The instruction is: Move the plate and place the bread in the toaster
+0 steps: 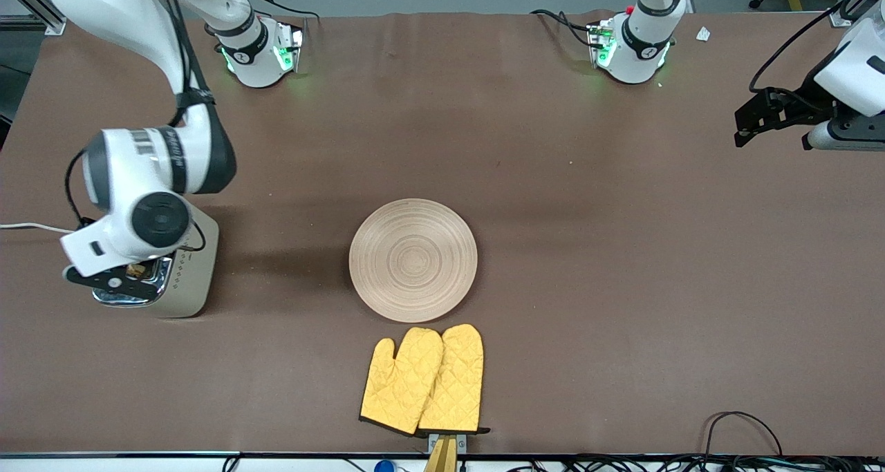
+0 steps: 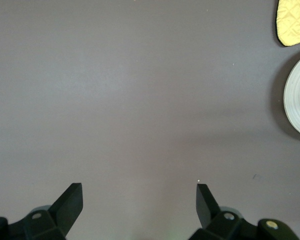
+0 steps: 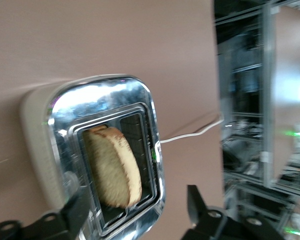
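Right hand sits directly over the toaster at the left edge of the front view, fingers spread apart and gripping nothing. The bread is in one slot of the chrome top, leaning at a slant with its upper part sticking out, just under the hand and between the finger lines. A white cord runs off the toaster. The plate lies flat at frame centre, well apart from the toaster, with yellow oven mitts just below it. Left hand waits at the upper right of the front view over bare table, fingers wide, released, nothing between them.
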Action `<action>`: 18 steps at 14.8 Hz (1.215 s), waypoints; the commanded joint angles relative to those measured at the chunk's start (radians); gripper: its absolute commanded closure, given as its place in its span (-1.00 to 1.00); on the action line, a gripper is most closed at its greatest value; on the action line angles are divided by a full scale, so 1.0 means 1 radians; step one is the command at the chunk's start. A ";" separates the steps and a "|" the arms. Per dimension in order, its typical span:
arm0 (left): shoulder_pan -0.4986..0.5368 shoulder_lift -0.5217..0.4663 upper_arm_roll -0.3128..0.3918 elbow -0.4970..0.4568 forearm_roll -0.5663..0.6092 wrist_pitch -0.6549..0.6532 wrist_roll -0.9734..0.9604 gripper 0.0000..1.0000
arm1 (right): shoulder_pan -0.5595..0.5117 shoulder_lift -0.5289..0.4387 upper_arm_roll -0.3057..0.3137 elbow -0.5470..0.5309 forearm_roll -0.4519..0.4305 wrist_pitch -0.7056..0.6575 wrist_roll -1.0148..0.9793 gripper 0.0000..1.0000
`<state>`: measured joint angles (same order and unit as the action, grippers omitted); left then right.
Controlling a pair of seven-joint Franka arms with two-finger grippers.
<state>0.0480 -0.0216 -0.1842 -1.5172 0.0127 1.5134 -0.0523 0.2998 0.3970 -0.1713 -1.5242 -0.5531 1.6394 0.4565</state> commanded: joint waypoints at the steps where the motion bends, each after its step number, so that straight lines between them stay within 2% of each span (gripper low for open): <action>1: 0.001 -0.005 0.006 0.006 -0.016 0.010 0.005 -1.00 | -0.056 -0.052 0.013 0.187 0.198 -0.149 -0.148 -1.00; 3: 0.000 -0.005 0.006 0.006 -0.016 0.010 0.005 -1.00 | -0.062 -0.090 0.012 0.295 0.271 -0.278 -0.202 -1.00; 4: 0.000 -0.005 0.006 0.006 -0.016 0.010 0.005 -1.00 | -0.083 -0.134 0.012 0.317 0.309 -0.294 -0.276 -1.00; 6: 0.000 -0.005 0.006 0.006 -0.016 0.010 0.006 -1.00 | -0.135 -0.196 0.009 0.320 0.431 -0.297 -0.383 -1.00; 8: 0.000 -0.005 0.006 0.006 -0.014 0.010 0.006 -1.00 | -0.232 -0.211 0.010 0.320 0.583 -0.300 -0.394 -1.00; 9: 0.000 -0.005 0.006 0.006 -0.013 0.010 0.006 -1.00 | -0.254 -0.213 0.013 0.318 0.622 -0.300 -0.400 -1.00; 14: 0.000 -0.005 0.006 0.006 -0.011 0.011 0.006 -1.00 | -0.261 -0.227 0.009 0.318 0.616 -0.294 -0.478 -1.00; 18: 0.001 -0.005 0.008 0.008 -0.010 0.011 0.012 -1.00 | -0.288 -0.256 0.010 0.263 0.610 -0.291 -0.493 -1.00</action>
<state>0.0491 -0.0216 -0.1833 -1.5168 0.0127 1.5213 -0.0523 0.0307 0.1797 -0.1722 -1.2014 0.0512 1.3355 -0.0163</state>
